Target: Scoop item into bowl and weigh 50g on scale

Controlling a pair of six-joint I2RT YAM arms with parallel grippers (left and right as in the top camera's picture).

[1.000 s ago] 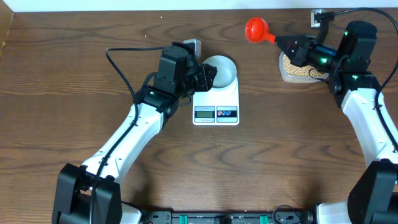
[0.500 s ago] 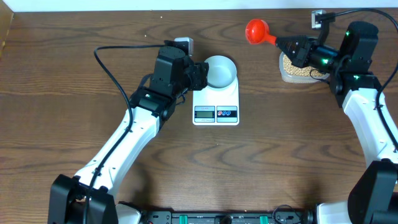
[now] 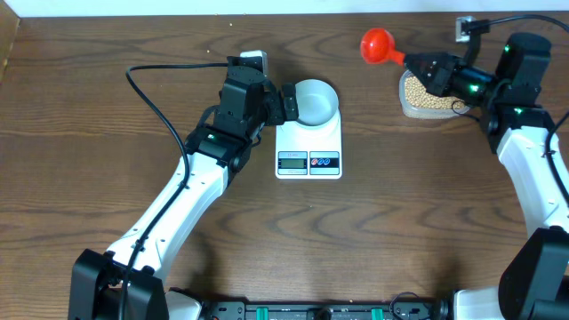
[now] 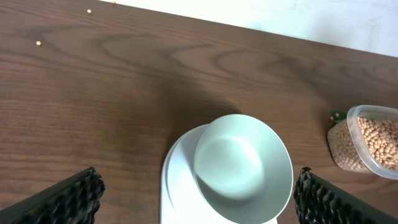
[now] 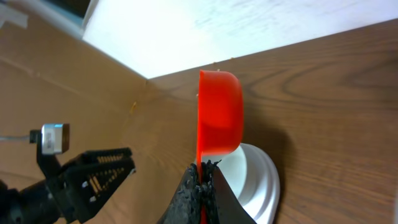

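The pale bowl (image 3: pixel 316 100) sits on the white scale (image 3: pixel 308 147), toward its back edge, and nothing shows inside it. My left gripper (image 3: pixel 286 104) is just left of the bowl, open and apart from it. In the left wrist view the bowl (image 4: pixel 242 165) lies between and ahead of the two wide-set fingers (image 4: pixel 69 198). The right gripper (image 3: pixel 427 68) is shut on the handle of a red scoop (image 3: pixel 378 44), held in the air left of the clear tub (image 3: pixel 428 94) of beans (image 4: pixel 376 134). The scoop (image 5: pixel 220 115) stands on edge above the pinched jaws.
Two loose beans (image 4: pixel 38 43) lie on the wood near the table's back edge. The left arm's black cable (image 3: pixel 156 76) loops over the table at the left. The scale's display and buttons (image 3: pixel 308 161) face the front.
My left gripper has opened, let go of the bowl's rim and drawn back a little to the left. The right gripper has shifted slightly right with the scoop.
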